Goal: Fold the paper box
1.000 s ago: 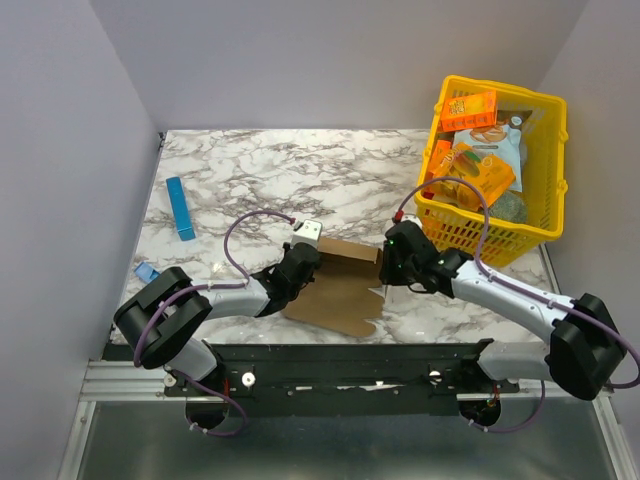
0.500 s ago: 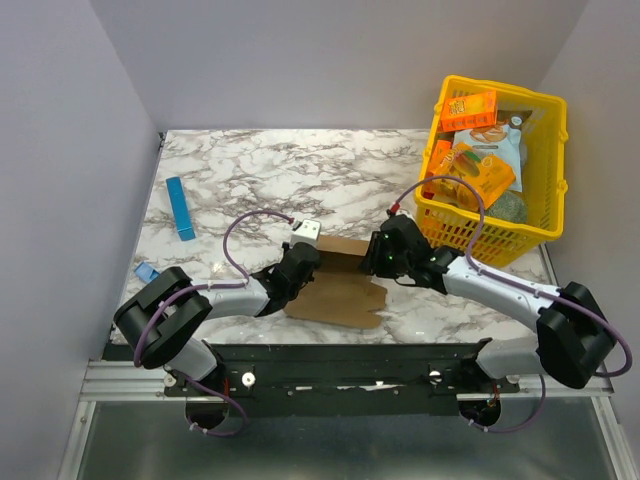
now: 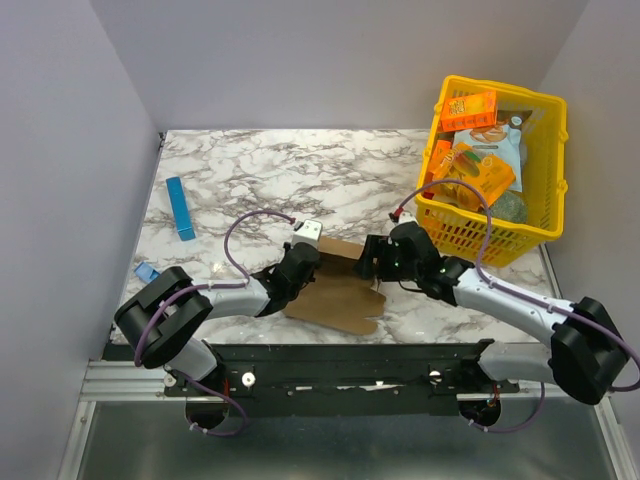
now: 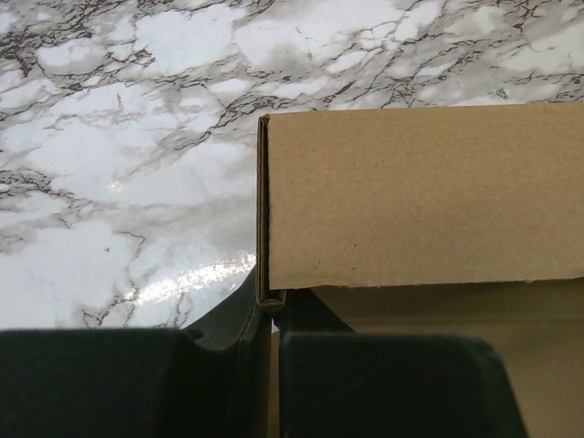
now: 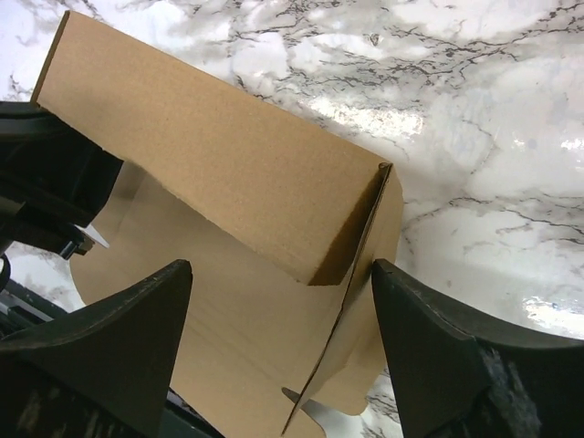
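The paper box is a brown, partly folded cardboard sheet lying near the table's front edge, with one long wall raised. My left gripper is at its left end. In the left wrist view this gripper is shut on the folded left edge of that wall. My right gripper is at the box's right end. In the right wrist view it stands wide open, with the raised wall's right corner and the end flap between its fingers, the right one against the flap's outer face.
A yellow basket holding orange snack boxes and bags stands at the back right, close behind my right arm. A slim blue bar lies at the left, and a small blue piece sits near the left front edge.
My right gripper has opened wide, let go of the box's right end, and shifted a little left. My left gripper has kept its grip and place.
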Robot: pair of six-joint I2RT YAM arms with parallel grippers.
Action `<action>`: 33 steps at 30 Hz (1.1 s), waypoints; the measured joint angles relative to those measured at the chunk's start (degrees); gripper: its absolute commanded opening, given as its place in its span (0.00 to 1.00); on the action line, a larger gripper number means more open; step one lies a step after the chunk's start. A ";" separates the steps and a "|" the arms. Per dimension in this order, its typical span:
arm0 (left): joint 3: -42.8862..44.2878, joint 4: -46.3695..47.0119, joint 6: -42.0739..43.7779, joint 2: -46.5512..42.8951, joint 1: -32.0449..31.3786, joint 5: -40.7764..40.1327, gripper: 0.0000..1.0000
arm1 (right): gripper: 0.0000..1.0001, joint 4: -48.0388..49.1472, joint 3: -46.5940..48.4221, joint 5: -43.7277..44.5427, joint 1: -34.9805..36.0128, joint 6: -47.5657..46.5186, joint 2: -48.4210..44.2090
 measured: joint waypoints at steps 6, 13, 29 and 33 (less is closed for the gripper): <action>0.02 0.17 0.22 0.07 0.00 0.13 0.00 | 0.99 0.11 -1.05 -0.26 0.02 -3.02 -4.00; -1.33 2.05 1.57 -0.74 0.44 2.49 0.00 | 0.99 -5.99 0.17 2.23 -1.53 -6.75 -15.67; -6.38 6.08 0.31 -5.03 6.25 11.52 0.00 | 0.88 -21.62 2.58 6.08 -15.65 -11.41 -14.32; -6.54 6.38 -0.48 -5.03 7.56 12.70 0.00 | 0.87 -20.00 2.58 2.56 -15.80 -14.71 -13.46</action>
